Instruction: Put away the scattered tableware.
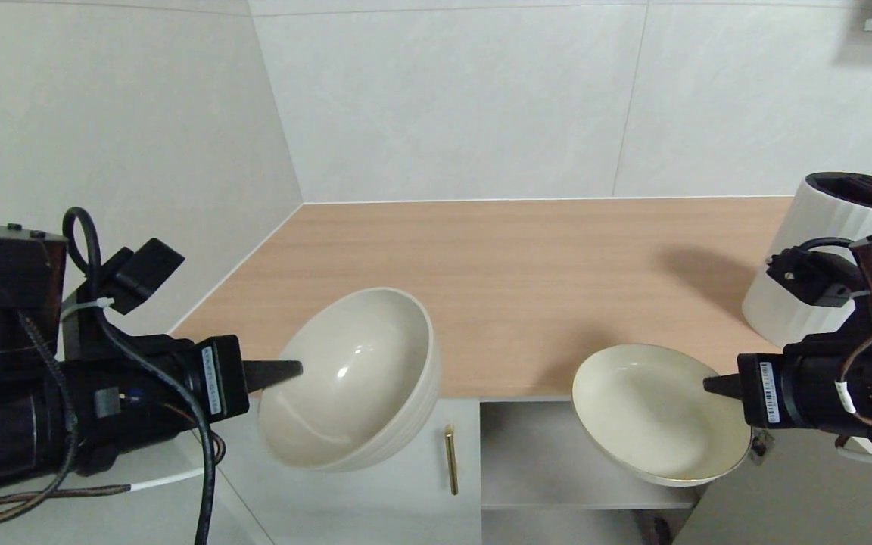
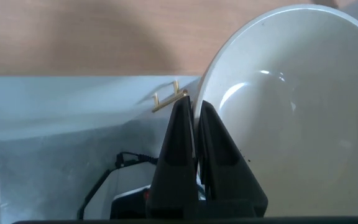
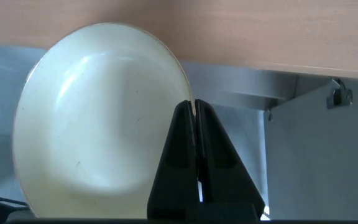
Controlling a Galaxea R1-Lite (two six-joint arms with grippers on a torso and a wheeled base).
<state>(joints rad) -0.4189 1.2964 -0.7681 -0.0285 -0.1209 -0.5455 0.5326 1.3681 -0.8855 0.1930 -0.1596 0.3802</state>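
Observation:
My left gripper (image 1: 292, 371) is shut on the rim of a deep cream bowl (image 1: 353, 378), held tilted in the air off the front edge of the wooden counter (image 1: 512, 265). In the left wrist view its fingers (image 2: 182, 124) pinch the bowl (image 2: 291, 112) at the rim. My right gripper (image 1: 712, 384) is shut on the rim of a shallow cream plate (image 1: 652, 412), also held tilted, in front of the open cabinet (image 1: 542, 454). The right wrist view shows the fingers (image 3: 185, 124) clamped on the plate (image 3: 98, 118) edge.
A white ribbed cylindrical container (image 1: 822, 250) stands at the counter's right end. Below the counter a closed cabinet door with a gold handle (image 1: 450, 458) sits left of the open compartment. Tiled walls close the left side and back.

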